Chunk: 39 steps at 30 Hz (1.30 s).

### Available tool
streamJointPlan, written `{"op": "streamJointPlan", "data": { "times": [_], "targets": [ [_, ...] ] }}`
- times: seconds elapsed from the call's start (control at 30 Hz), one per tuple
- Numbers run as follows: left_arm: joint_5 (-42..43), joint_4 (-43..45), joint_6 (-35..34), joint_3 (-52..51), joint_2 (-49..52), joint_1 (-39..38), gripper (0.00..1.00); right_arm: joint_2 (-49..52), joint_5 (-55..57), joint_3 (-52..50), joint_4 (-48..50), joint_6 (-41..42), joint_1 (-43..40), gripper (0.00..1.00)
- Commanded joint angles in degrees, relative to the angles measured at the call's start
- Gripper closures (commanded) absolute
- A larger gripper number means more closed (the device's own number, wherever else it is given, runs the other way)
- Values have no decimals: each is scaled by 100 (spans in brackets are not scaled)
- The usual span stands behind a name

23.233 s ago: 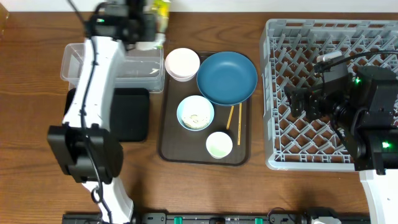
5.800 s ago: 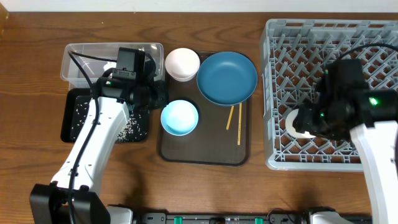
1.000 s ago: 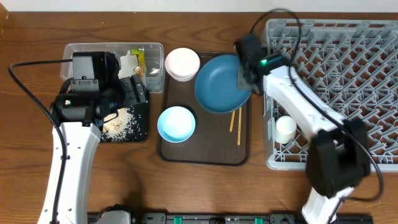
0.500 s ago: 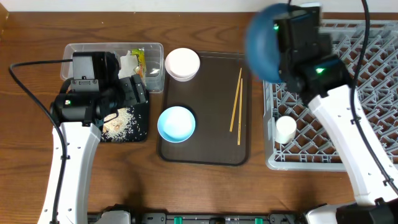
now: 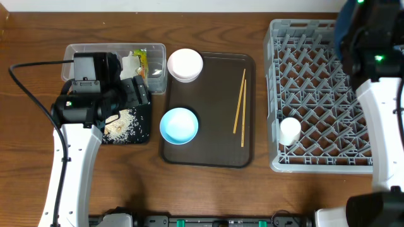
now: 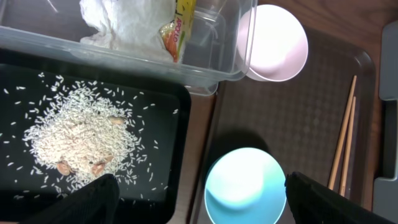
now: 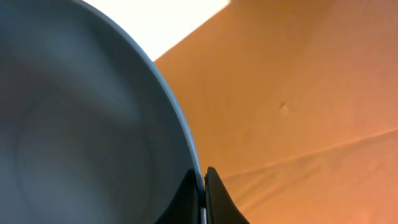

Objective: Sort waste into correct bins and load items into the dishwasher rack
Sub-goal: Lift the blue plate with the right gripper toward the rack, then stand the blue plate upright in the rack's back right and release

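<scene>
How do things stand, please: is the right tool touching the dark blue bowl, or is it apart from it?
Touching. The right wrist view shows the right tool shut on the dark blue bowl, with one finger on each side of its rim.

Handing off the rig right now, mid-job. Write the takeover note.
Left end effector: open, empty, above the shallow black rectangular tray holding the rice grains.
Right end effector: shut on the large dark blue bowl's rim, raised by the grey plastic dishwasher rack.
Done: crumpled white tissue, yellow-green wrapper in clear plastic tub; small white cup racked.
Left: rack dark blue bowl, small light blue bowl, pale pink bowl, wooden chopsticks.
</scene>
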Motion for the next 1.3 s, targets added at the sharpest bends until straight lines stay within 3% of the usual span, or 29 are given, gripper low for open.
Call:
{"op": "streamJointPlan", "data": {
  "times": [0.0,0.13,0.37,0.77,1.27],
  "targets": [
    [-74,-7,11,94,44,24,12,391,-85,61,424,-1698,-256,99],
    [-74,-7,13,94,44,24,12,848,334,61,1209,-2341,-485,99],
    [-74,-7,13,94,44,24,12,1386,334,61,1639,-2953,-619,99],
    [-74,-9,13,94,44,24,12,1639,481,61,1921,-2973,-772,99],
    [-74,-7,13,94,46,24,12,1694,195,-166,1414,-2898,-627,99]
  ]
}}
